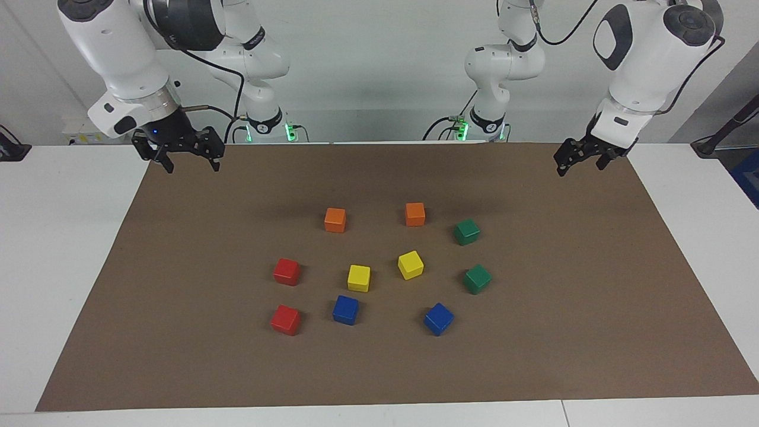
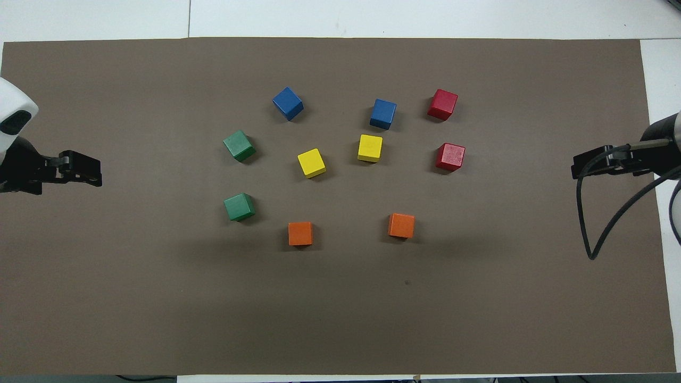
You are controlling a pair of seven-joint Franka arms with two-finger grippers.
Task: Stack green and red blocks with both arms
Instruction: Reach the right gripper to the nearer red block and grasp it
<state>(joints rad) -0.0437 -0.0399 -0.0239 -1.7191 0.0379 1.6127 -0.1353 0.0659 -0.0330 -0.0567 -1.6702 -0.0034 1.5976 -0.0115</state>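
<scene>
Two dark green blocks [image 1: 466,231] [image 1: 477,279] sit apart on the brown mat toward the left arm's end; they also show in the overhead view [image 2: 239,207] [image 2: 239,145]. Two red blocks [image 1: 287,271] [image 1: 286,319] sit apart toward the right arm's end, also in the overhead view [image 2: 450,157] [image 2: 442,103]. My left gripper [image 1: 581,167] [image 2: 96,175] hangs open and empty over the mat's edge at its own end. My right gripper [image 1: 191,166] [image 2: 575,167] hangs open and empty over the mat's edge at its end. Both arms wait.
Between the green and red blocks lie two orange cubes [image 1: 335,219] [image 1: 415,214] nearest the robots, two yellow cubes [image 1: 359,277] [image 1: 410,264] in the middle, and two blue cubes [image 1: 345,309] [image 1: 439,318] farthest. The brown mat [image 1: 178,332] covers a white table.
</scene>
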